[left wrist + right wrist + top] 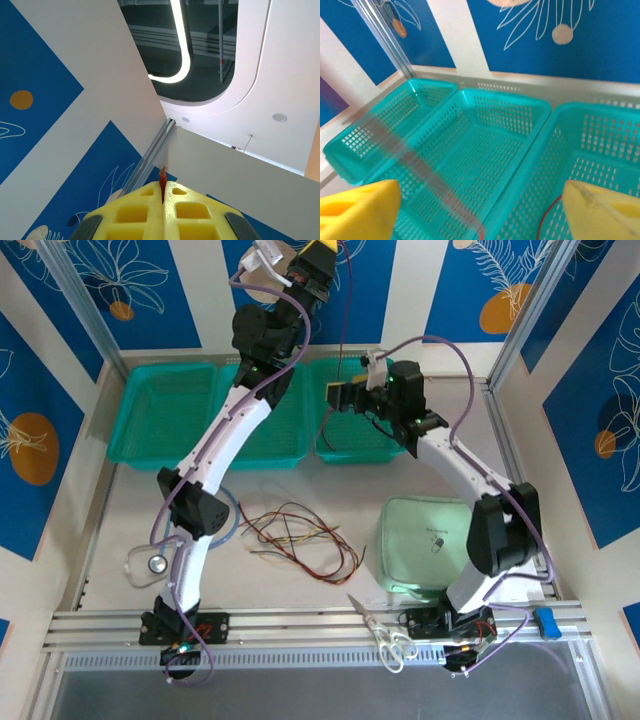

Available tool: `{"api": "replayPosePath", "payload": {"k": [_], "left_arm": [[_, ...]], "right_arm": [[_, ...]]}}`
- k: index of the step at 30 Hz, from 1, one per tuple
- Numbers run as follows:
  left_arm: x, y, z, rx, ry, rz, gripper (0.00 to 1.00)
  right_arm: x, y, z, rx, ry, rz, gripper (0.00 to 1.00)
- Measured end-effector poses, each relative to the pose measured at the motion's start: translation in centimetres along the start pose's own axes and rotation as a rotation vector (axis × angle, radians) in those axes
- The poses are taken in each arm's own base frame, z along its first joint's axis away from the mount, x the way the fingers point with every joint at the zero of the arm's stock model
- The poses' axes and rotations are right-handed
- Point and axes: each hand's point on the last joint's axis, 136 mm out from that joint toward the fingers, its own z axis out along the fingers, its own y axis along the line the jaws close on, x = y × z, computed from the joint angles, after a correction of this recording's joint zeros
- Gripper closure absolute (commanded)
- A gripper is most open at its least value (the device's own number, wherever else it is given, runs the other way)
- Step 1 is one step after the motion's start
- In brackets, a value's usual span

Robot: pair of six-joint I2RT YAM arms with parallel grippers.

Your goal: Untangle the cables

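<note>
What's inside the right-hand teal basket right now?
A curve of red cable shows inside the right-hand basket, by its left wall; the mesh seen beyond it is bare. From above, the right gripper covers part of the floor, so what lies there cannot be seen.

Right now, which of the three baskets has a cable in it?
The right basket: a red cable curves across its floor near the corner. The middle basket and left basket look bare.
</note>
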Motion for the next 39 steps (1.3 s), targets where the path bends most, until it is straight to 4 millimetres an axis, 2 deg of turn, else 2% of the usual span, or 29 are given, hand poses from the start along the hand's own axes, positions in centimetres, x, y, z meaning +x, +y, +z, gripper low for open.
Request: {"api": "replayPosePath", "payload": {"k": [1, 2, 3, 4, 5, 13, 17, 20, 22, 25, 27, 30, 31, 32, 34, 36, 39], "left_arm": [[-0.1, -0.2, -0.1, 0.002, 0.0, -0.001, 1.0], [-0.1, -0.3, -0.2, 0.004, 0.003, -0.003, 1.0], [-0.1, -0.4, -0.2, 0.003, 0.006, -0.007, 1.0], [-0.1, -0.4, -0.3, 0.003, 0.007, -0.007, 1.0], [-0.1, -0.4, -0.4, 0.0, 0.01, -0.008, 1.0], [0.5, 0.2, -1.2, -0.029, 0.037, -0.01, 1.0], [1.8, 1.7, -2.5, -0.077, 0.072, -0.016, 1.0], [3.5, 3.5, -3.9, -0.13, 0.112, -0.023, 1.0], [4.9, 5.1, -4.8, -0.166, 0.142, -0.035, 1.0], [8.0, 7.9, -6.6, -0.222, 0.217, -0.066, 1.0], [10.1, 9.5, -7.7, -0.252, 0.269, -0.09, 1.0], [13.5, 12.0, -9.4, -0.308, 0.351, -0.112, 1.0], [14.6, 12.8, -10.1, -0.329, 0.382, -0.119, 1.0], [15.6, 13.5, -10.7, -0.35, 0.411, -0.123, 1.0], [17.0, 14.7, -11.9, -0.39, 0.45, -0.131, 1.0], [18.2, 15.9, -13.3, -0.428, 0.481, -0.134, 1.0], [19.6, 17.3, -15.1, -0.472, 0.517, -0.133, 1.0]], "right_arm": [[-0.6, -0.2, 0.6, -0.003, -0.008, -0.01, 0.36], [-1.2, -0.3, 1.1, -0.008, -0.015, -0.016, 0.53], [-1.6, -0.4, 1.4, -0.011, -0.021, -0.014, 0.77], [-2.0, -0.5, 1.7, -0.011, -0.022, -0.009, 0.94], [-2.4, -0.7, 1.8, -0.007, -0.018, -0.001, 1.0], [-5.2, -0.2, 0.5, -0.013, -0.038, 0.036, 1.0], [-7.0, -1.0, -0.5, 0.034, -0.065, 0.051, 1.0], [-8.5, -2.8, -1.3, 0.085, -0.086, 0.073, 1.0], [-8.6, -4.6, -1.5, 0.131, -0.085, 0.093, 1.0], [-6.6, -7.6, -0.7, 0.189, -0.037, 0.145, 1.0], [-4.0, -9.6, 0.4, 0.22, 0.028, 0.188, 1.0], [1.4, -11.7, 2.5, 0.24, 0.174, 0.271, 1.0], [3.2, -12.2, 3.1, 0.243, 0.226, 0.299, 0.89], [5.2, -12.6, 3.6, 0.247, 0.285, 0.33, 0.67], [8.3, -13.2, 4.3, 0.257, 0.388, 0.385, 0.36], [10.5, -13.7, 4.6, 0.272, 0.467, 0.424, 0.32], [12.0, -13.7, 4.1, 0.291, 0.533, 0.451, 0.26]]}}
